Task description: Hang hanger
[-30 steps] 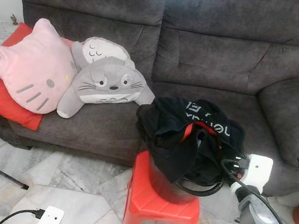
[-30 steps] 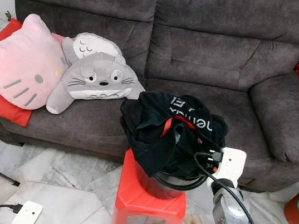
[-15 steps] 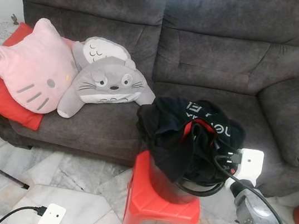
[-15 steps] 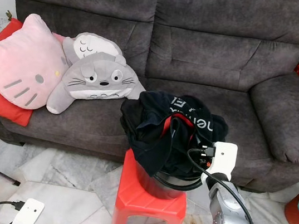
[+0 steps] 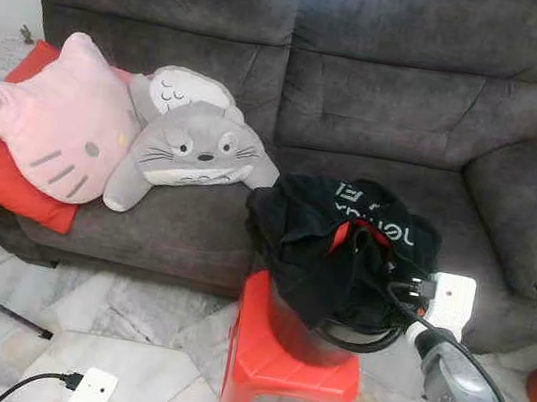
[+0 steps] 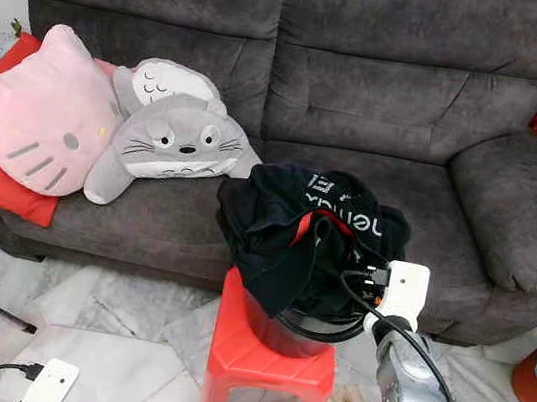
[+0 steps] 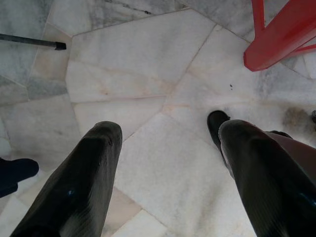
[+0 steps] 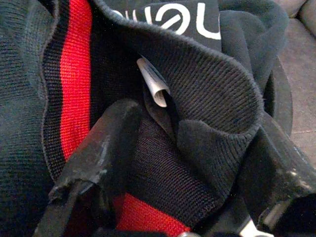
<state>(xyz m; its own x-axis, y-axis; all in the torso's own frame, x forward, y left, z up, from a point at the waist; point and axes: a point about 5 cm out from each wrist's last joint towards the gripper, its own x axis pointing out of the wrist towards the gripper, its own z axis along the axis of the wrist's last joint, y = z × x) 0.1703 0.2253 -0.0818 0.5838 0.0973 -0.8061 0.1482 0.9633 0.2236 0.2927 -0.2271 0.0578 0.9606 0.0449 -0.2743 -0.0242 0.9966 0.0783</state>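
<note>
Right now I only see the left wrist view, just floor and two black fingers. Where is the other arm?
Observer: The right gripper is at the black clothing heaped in a bucket on a red stool.
Operator: Are its fingers open?
Observer: Yes, they stand apart, with a fold of the black knit and its red stripe between them.
Operator: What's behind the stool?
Observer: A grey sofa with a pink cat cushion and a grey plush on it.
</note>
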